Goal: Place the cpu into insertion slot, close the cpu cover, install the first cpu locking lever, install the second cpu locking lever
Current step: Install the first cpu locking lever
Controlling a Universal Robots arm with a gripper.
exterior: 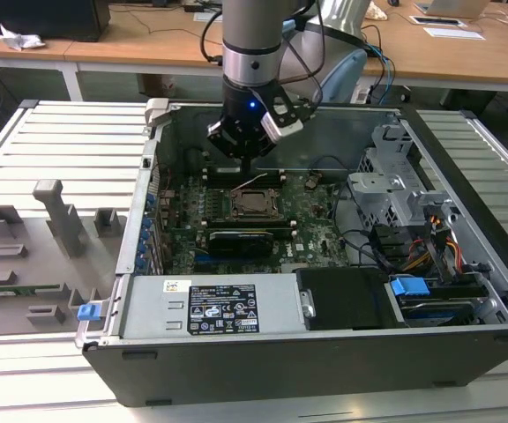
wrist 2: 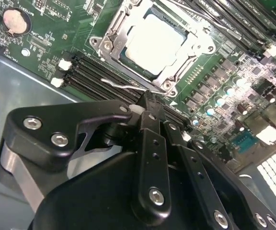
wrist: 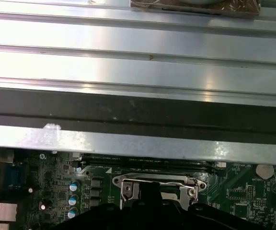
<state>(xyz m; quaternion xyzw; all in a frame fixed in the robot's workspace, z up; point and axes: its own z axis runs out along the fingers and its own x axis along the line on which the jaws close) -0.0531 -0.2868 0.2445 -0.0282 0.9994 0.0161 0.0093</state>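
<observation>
The cpu [wrist 2: 152, 40], a pale square chip, lies in the insertion slot [exterior: 256, 204] on the green board. Over it the silver cpu cover [wrist 2: 174, 73] lies flat, framing the chip. A thin wire locking lever [wrist 2: 121, 85] sticks out from the socket's corner, raised off the board. My gripper [wrist 2: 145, 99] hangs just above the socket's edge with its black fingers together. The tips are right at that lever, with nothing seen held between them. In the exterior view the gripper [exterior: 247, 166] hovers over the back side of the socket. A second thin lever [wrist 2: 200, 19] runs along the cover's other side.
Black memory slots [wrist 2: 92, 72] lie beside the socket, and a coin battery [wrist 2: 14, 21] sits further off. The computer case wall [wrist: 138, 110] stands close by. A power supply [exterior: 219, 304] and a drive cage [exterior: 395, 189] stand inside the case. A grey parts fixture [exterior: 25, 256] lies on the exterior view's left.
</observation>
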